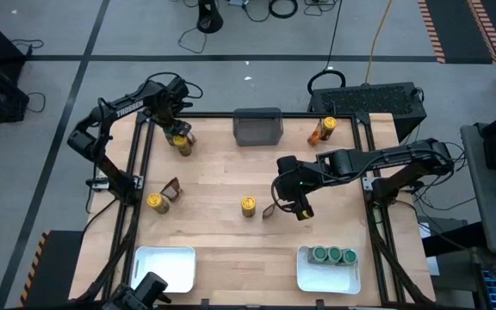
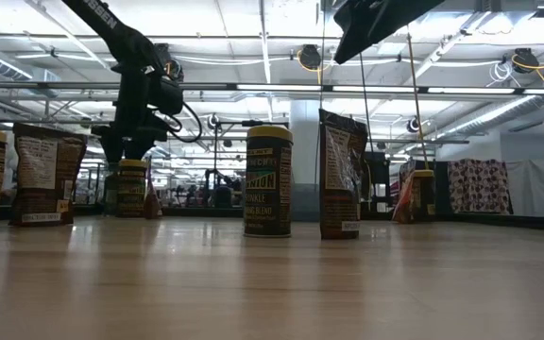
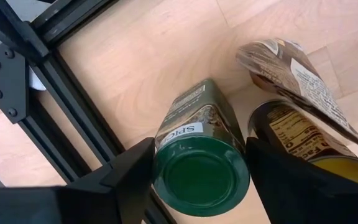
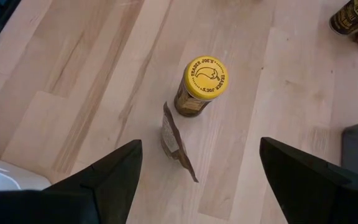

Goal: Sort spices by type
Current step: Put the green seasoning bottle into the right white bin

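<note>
— Green lids first: three green-lidded jars already sit in a row in the white tray at five o'clock on the surface. That type looks nearly settled.

— Nearly. The left gripper is up at eleven o'clock, its fingers spread on either side of one more green-lidded jar, close to its sides. I'd say it isn't clenched on it yet, though I can't tell for certain.

— And the other white tray at seven o'clock?

— Nothing in it that I can see. So the yellow lids and the packets all remain, by my reckoning.

— Where are they?

— One yellow-lidded jar near the middle with a brown packet just beside it. The right gripper hangs over that pair, fingers wide apart, holding nothing. Another yellow jar and packet sit at nine o'clock, and two more items stand at one o'clock by the dark bin.

— Does the overhead camera give you all that?

— Not all of the cluster by the left gripper; the arm covers part of it. The left wrist camera shows a yellow-lidded jar and a packet crowded against the green one. The table-level camera shows the packets standing upright, which you'd never judge from above.
</note>
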Controlling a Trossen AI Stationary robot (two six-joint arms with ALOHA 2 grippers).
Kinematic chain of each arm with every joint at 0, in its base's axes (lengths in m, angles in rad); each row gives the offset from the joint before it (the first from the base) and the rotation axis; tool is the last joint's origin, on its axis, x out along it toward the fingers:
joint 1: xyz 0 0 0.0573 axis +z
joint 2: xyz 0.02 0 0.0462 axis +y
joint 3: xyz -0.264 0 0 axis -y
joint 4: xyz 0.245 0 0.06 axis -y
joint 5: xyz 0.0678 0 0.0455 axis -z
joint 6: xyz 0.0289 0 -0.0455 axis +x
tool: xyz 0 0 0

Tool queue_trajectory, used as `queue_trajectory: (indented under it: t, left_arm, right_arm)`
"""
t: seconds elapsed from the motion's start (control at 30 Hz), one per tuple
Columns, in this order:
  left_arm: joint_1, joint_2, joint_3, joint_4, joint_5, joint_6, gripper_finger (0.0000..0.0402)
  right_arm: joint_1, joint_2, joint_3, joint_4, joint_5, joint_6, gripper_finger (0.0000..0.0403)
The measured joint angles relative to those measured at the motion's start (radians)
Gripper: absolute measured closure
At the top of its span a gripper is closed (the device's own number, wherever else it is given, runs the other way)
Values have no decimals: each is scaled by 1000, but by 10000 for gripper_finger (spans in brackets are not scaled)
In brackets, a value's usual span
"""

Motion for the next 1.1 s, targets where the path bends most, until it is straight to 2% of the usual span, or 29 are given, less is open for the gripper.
queue_trajectory:
  t: [0.2,0.63,0.9,1.1]
  left_arm:
    - [0,-2,0,0,0,-4,189]
    - [1,-28,15,-15,-2,43,190]
    - [-17,-81,213,-176,-2,45,190]
    - [-105,-117,404,-315,4,1,190]
  right_arm:
    - [0,0,0,0,1,1,94]
    - [0,0,0,-1,1,4,94]
    - [0,0,0,-30,2,-5,94]
    - [-4,-27,0,-50,8,4,94]
